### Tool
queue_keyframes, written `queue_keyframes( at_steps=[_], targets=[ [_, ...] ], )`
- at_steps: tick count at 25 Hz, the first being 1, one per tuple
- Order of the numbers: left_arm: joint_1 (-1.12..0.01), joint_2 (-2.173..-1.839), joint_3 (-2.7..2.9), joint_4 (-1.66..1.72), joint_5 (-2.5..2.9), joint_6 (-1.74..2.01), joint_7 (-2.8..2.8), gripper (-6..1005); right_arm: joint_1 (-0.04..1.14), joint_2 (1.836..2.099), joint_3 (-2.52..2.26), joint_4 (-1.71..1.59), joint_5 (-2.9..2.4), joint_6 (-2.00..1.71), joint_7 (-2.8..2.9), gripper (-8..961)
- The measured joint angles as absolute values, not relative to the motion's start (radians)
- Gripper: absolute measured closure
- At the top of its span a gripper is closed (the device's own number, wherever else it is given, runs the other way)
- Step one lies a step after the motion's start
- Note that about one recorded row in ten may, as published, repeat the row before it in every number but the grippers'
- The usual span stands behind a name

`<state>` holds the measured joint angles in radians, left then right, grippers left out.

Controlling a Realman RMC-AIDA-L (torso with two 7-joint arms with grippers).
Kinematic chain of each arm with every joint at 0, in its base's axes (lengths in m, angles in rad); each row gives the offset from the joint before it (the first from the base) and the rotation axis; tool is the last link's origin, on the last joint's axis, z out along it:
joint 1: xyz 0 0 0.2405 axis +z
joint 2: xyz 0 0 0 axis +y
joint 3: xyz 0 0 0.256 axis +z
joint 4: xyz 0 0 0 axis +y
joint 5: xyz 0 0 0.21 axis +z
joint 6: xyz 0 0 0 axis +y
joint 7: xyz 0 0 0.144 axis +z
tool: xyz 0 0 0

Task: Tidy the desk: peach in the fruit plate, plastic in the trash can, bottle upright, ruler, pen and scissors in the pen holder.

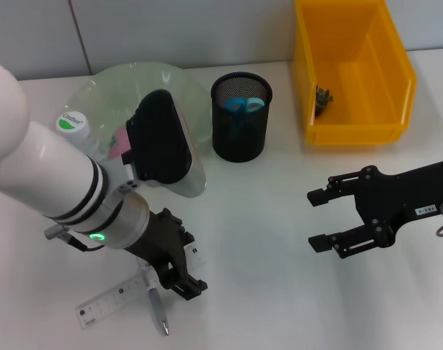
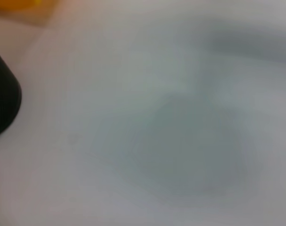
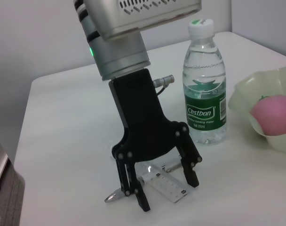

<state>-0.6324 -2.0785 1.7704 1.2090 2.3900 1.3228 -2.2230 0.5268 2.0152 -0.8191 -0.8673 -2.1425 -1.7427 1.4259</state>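
L gripper (image 3: 167,190) down at table w/ fingers spread, straddling ruler (image 1: 108,299) and pen (image 1: 157,312), not gripping. R gripper (image 1: 325,219) open, idle, well apart. Scissors (image 1: 245,105) in pen holder (image 1: 240,117).

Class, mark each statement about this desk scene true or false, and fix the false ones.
1. The bottle lies on its side. False: it stands upright.
2. The left gripper is open over the ruler. True.
3. The peach is in the fruit plate. True.
4. The pen holder is empty. False: blue scissors handles show inside.
5. The right gripper holds the pen. False: it is open, empty.
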Motion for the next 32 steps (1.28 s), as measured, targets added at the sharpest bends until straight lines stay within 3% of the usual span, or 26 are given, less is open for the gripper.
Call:
queue_keyframes(
  at_steps=[19, 23, 32],
  targets=[
    [-0.612, -2.078, 1.824, 1.199, 2.417, 1.243, -2.211, 229, 0.525, 2.016, -0.818, -0.873, -2.144, -1.746, 1.427, 178],
    [-0.610, -2.078, 1.824, 1.199, 2.418, 1.241, -2.207, 339, 0.526, 2.016, -0.818, -0.875, -2.141, -1.748, 1.435, 178],
    [-0.603, -2.077, 1.827, 1.207, 2.418, 1.234, -2.197, 421, 0.526, 2.015, -0.818, -0.878, -2.141, -1.750, 1.438, 179]
  ],
)
